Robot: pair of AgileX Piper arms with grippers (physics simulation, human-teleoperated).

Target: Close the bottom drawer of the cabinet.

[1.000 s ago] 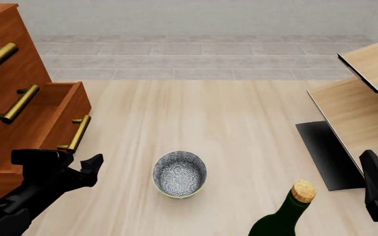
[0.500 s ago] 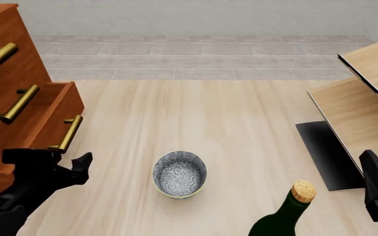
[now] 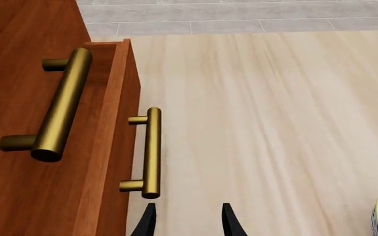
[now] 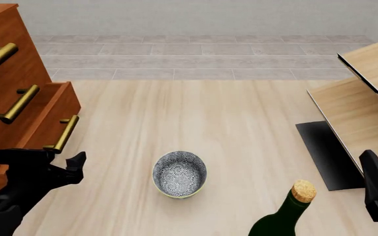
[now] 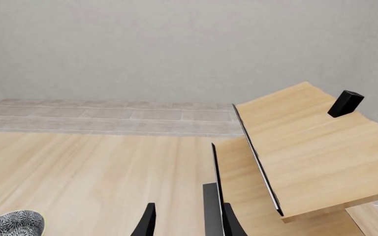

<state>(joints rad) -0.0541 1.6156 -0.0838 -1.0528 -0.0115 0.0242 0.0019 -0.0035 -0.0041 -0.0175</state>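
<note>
Closing push under way: bottom drawer (image 4: pixel 41 120) at the far left of the worktop, projecting slightly from the cabinet (image 4: pixel 5 59). Left gripper (image 4: pixel 41 160), jaws apart, nothing held, just near its handle (image 4: pixel 63 133); further leftward pushing is needed. Right gripper (image 5: pixel 185 221) idle, jaws apart.

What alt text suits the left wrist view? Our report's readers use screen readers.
The bottom drawer of the cabinet juts slightly open, its brass handle just ahead of the open left gripper, above a pale wooden table.
</note>
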